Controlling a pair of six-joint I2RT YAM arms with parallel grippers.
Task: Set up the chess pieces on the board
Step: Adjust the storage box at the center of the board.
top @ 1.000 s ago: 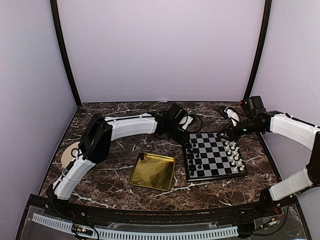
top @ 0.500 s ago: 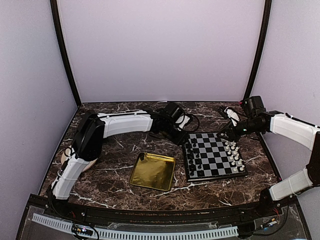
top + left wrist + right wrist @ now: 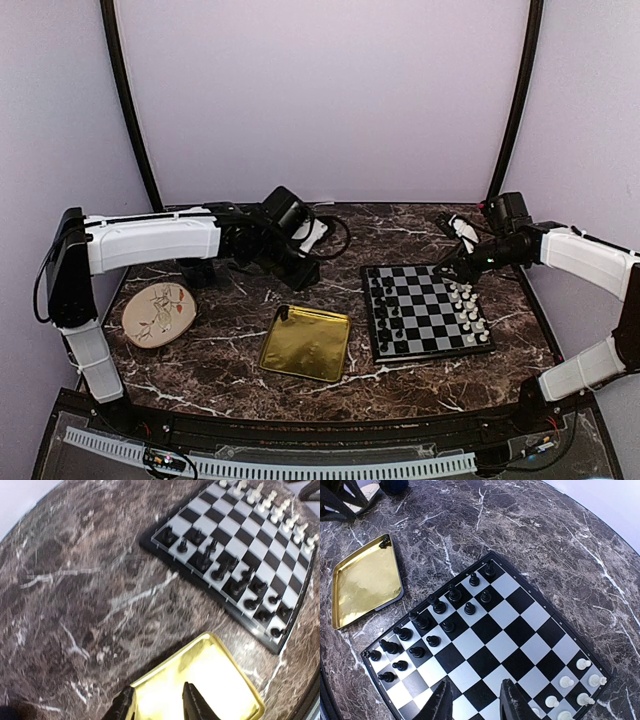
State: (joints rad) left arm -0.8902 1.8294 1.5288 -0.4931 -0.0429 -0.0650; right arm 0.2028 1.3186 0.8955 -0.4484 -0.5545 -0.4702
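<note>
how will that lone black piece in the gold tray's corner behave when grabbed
The black piece is tiny, so probably very light and apt to tip at a nudge. The gold tray looks glossy, so the piece may skid rather than stay put. It sits against the raised rim, which could crowd a finger.

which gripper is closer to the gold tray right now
Left. The left gripper sits just past the far edge of the gold tray. The right gripper is by the far right corner of the board, the whole board between it and the tray.
</note>
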